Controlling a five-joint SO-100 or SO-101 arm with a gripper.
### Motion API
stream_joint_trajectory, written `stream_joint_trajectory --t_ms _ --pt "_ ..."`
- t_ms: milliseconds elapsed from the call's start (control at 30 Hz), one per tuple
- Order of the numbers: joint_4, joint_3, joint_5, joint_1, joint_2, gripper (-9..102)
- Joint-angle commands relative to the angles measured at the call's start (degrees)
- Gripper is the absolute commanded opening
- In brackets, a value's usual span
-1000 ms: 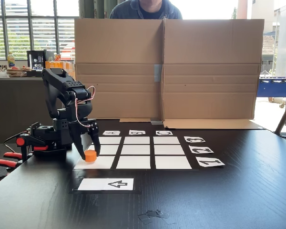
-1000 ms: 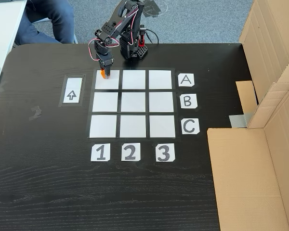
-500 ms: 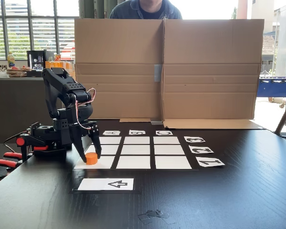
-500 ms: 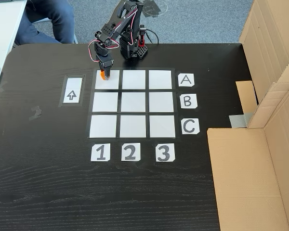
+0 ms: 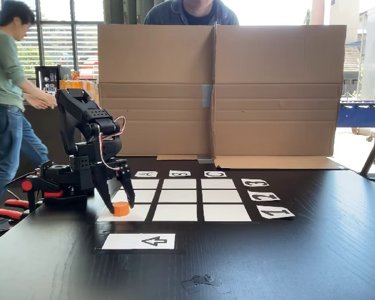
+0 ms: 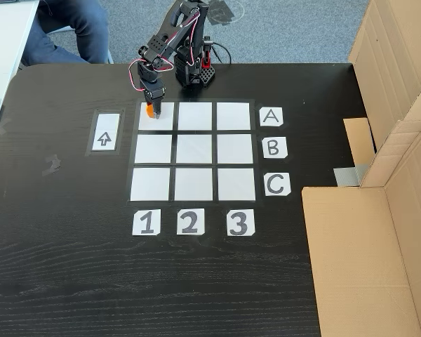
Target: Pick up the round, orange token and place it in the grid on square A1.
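The round, orange token [image 5: 120, 209] rests on square A1 [image 6: 165, 119] of the grid [image 6: 194, 150], between the parted fingers of the gripper [image 5: 119, 203]. Risk: a finger catching the token during withdrawal drags it off-cell.

The counter [image 6: 70, 281] carries one orange token [image 6: 150, 111], nine white grid cells [image 6: 193, 146], six label cards [image 6: 188, 222], one arrow card [image 6: 104, 132] and one robot arm [image 5: 87, 144].
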Motion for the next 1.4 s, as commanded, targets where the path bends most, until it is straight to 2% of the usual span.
stream_joint_trajectory --t_ms 0,533,867,1367 --pt "-0.44 -0.09 -1.23 -0.44 -0.18 22" --pt "-6.94 -2.46 -2.64 1.85 0.70 23" --pt "-6.94 -8.35 -2.37 4.48 5.10 23" --pt "-5.80 -10.99 -5.01 21.62 27.25 22"
